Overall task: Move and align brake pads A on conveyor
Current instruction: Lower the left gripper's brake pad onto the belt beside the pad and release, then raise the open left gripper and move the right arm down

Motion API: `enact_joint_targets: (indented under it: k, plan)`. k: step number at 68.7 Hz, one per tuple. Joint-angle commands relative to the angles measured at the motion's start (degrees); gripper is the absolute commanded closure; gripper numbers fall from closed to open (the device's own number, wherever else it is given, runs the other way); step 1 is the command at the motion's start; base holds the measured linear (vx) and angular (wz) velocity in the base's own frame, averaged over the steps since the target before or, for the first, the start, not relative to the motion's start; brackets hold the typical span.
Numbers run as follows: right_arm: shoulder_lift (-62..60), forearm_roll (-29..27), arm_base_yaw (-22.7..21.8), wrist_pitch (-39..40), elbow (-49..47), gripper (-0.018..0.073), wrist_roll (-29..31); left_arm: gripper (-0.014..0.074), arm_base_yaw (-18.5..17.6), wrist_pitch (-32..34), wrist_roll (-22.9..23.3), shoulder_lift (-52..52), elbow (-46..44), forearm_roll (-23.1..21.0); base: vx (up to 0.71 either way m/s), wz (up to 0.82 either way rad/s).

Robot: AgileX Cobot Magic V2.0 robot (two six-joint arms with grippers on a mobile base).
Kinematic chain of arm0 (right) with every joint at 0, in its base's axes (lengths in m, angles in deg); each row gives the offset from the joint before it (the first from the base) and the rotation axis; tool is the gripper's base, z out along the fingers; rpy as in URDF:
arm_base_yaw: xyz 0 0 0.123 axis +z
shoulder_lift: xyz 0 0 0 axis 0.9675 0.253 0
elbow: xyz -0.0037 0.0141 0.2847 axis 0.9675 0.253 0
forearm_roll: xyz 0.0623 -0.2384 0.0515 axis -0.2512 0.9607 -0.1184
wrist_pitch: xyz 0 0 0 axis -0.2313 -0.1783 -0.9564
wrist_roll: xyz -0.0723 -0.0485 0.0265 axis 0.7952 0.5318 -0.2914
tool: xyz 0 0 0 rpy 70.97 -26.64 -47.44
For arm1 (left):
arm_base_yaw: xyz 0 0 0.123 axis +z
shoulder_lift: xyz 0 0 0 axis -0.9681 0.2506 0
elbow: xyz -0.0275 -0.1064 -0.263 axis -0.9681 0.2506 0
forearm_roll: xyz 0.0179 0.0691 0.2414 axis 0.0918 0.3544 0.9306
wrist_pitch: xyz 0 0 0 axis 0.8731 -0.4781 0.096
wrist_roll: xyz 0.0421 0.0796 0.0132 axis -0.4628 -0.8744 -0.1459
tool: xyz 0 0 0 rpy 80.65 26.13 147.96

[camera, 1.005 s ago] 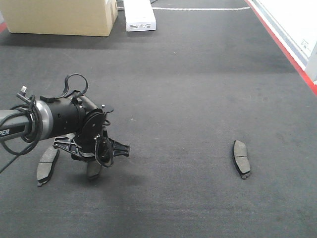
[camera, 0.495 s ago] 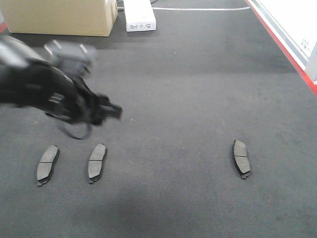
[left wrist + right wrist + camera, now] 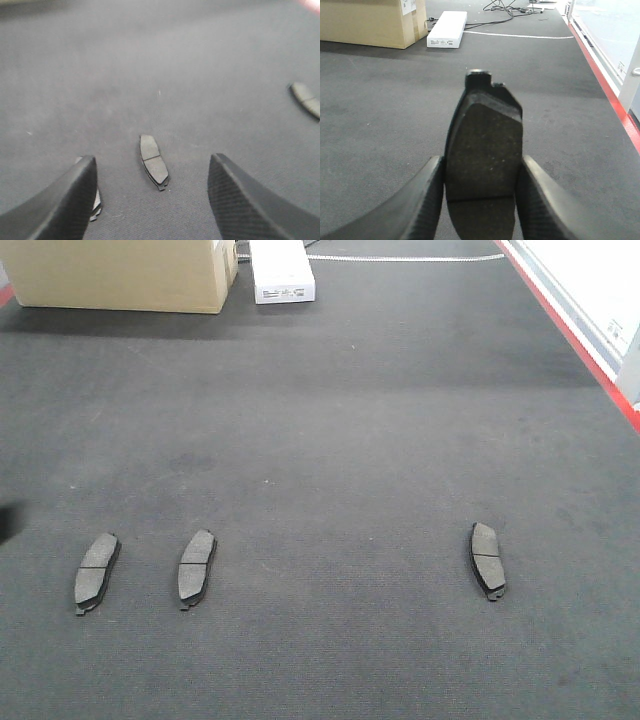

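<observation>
Charcoal conveyor (image 3: 380,420) w/ red edge strip (image 3: 575,335): left hand (image 3: 152,200) open, right hand (image 3: 480,200) grips brake pad (image 3: 484,150).

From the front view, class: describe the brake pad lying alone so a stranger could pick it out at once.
Start with the wide dark conveyor and follow its red edge strip toward the near end. Close to that side lies one brake pad, flat and lengthwise. Unlike the other two pads, which sit side by side at the far left, it has no neighbour beside it.
</observation>
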Motion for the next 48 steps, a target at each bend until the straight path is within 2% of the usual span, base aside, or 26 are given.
enact_joint_targets:
  k: [1,15,35,48]
  plan:
    - [0.49,-0.13,-0.16,5.5,-1.75,0.0566,0.11,0.0136,-0.16,2.98,-0.73,-8.22,2.15,-0.29,0.0,0.0]
    - [0.49,-0.13,-0.16,5.5,-1.75,0.0566,0.11,0.0136,-0.16,-1.28,-3.72,-17.63,4.61,-3.06,0.0,0.0]
    - [0.49,-0.13,-0.16,5.5,-1.75,0.0566,0.11,0.0136,-0.16,0.12,-3.68,-18.21,4.61,-3.79,0.0,0.0]
    - [0.49,-0.07,-0.16,5.51,-1.75,0.0566,0.11,0.0136,-0.16,-3.09,-3.62,-18.21,4.61,-3.78,0.0,0.0]
